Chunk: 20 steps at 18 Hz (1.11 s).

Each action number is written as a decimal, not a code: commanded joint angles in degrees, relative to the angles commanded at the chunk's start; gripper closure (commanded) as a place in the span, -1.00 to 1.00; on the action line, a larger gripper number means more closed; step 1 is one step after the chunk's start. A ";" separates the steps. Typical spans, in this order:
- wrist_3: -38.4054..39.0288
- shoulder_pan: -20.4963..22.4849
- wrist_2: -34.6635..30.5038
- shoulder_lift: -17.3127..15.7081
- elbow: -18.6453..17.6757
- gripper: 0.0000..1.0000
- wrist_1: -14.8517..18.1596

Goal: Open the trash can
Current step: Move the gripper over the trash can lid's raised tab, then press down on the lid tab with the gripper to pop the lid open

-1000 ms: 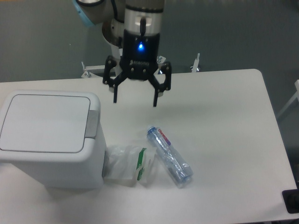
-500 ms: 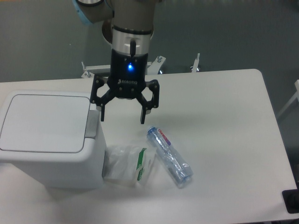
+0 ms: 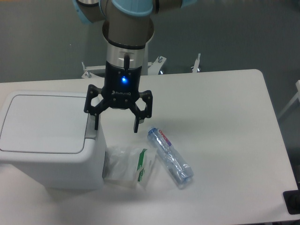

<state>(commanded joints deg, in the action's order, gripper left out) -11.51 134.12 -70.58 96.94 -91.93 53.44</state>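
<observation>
The white trash can [image 3: 47,150] stands at the left of the table, its flat lid [image 3: 42,123] shut and its grey push tab [image 3: 92,125] on the right edge. My gripper [image 3: 116,127] is open and empty, pointing down. Its left finger [image 3: 95,121] hangs right over the push tab, its right finger [image 3: 136,123] over the table to the right of the can. I cannot tell whether the left finger touches the tab.
A crumpled clear plastic bag with a green and white label [image 3: 129,165] lies against the can's right side. A clear plastic bottle [image 3: 169,157] lies next to it. The white table [image 3: 225,122] extends to the right; metal brackets stand at its back edge.
My gripper has moved left and down, from the table's back middle to the can's right edge. Its fingers stay open. The can, bag and bottle have not moved.
</observation>
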 joint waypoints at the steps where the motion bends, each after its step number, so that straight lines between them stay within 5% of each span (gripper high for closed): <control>1: 0.00 0.00 0.00 0.00 -0.09 -1.00 0.00; 20: 0.00 -0.09 -0.18 0.97 0.26 -1.00 0.00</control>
<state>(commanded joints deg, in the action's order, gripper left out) -11.52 134.03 -70.75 97.91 -91.67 53.44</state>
